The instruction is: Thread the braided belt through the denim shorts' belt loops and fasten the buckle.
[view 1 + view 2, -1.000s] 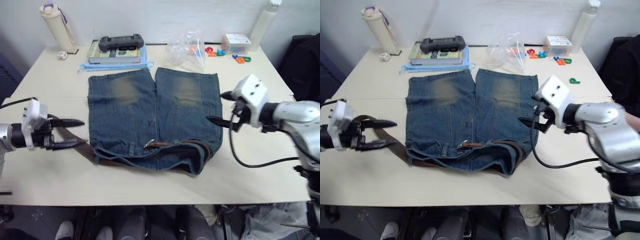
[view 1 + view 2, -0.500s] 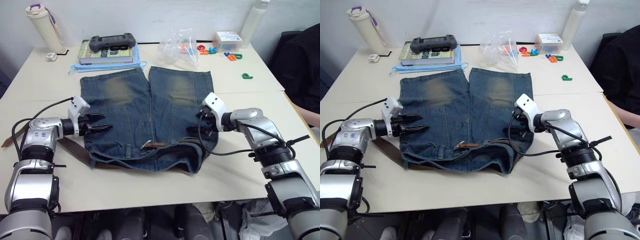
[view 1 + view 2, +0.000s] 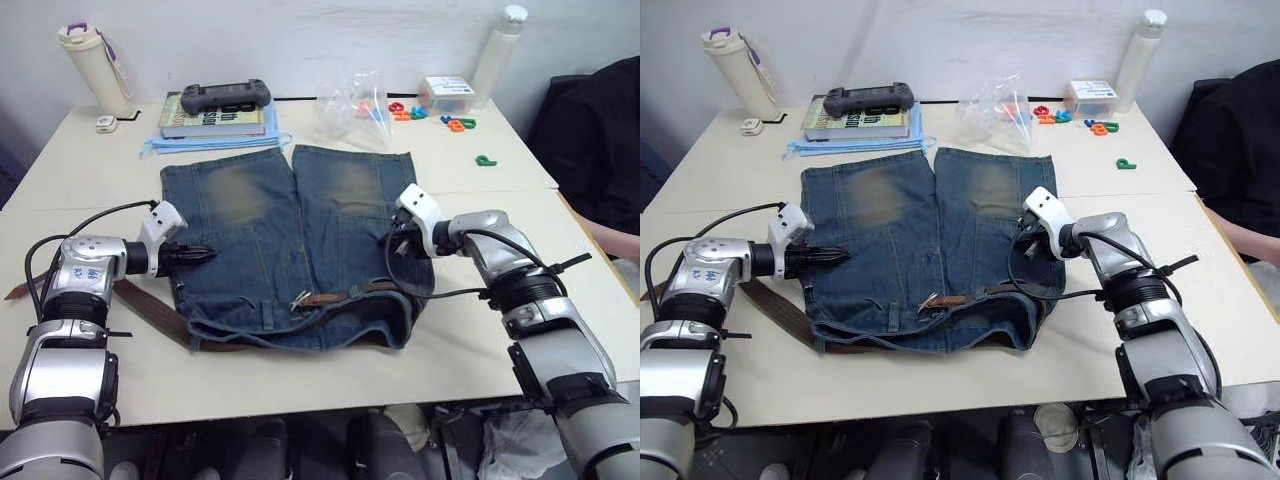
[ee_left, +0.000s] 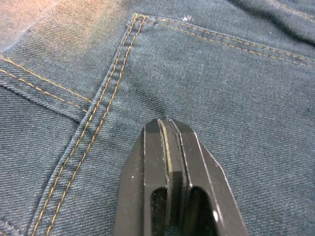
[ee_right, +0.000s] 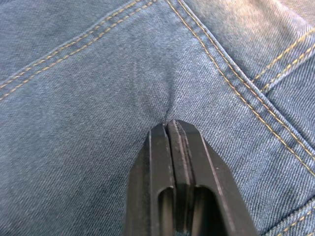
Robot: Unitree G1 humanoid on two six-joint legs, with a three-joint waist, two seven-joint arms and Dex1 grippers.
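The denim shorts (image 3: 290,240) lie flat on the table with the waist toward me. My left gripper (image 3: 205,251) is shut, its tips pinching a small pucker of denim (image 4: 162,105) beside a pocket seam on the left leg. On the right leg my right gripper (image 3: 390,240) is also shut, nipping the cloth (image 5: 167,105) there. The braided belt (image 3: 150,305) trails left from the waistband across the table. Its buckle (image 3: 300,298) with the tan tab lies at the middle of the waistband. A belt loop (image 3: 892,318) shows near the front edge.
At the back stand a book with a black game controller (image 3: 225,97) on it, a cream bottle (image 3: 90,55), a crumpled plastic bag (image 3: 350,100), coloured plastic letters (image 3: 455,122), a small box (image 3: 447,92) and a white bottle (image 3: 497,45). Someone in dark clothing (image 3: 600,130) is at the right.
Both grippers moved inward from beside the shorts onto the legs. They were open and have shut on the denim. The camera view also shifted.
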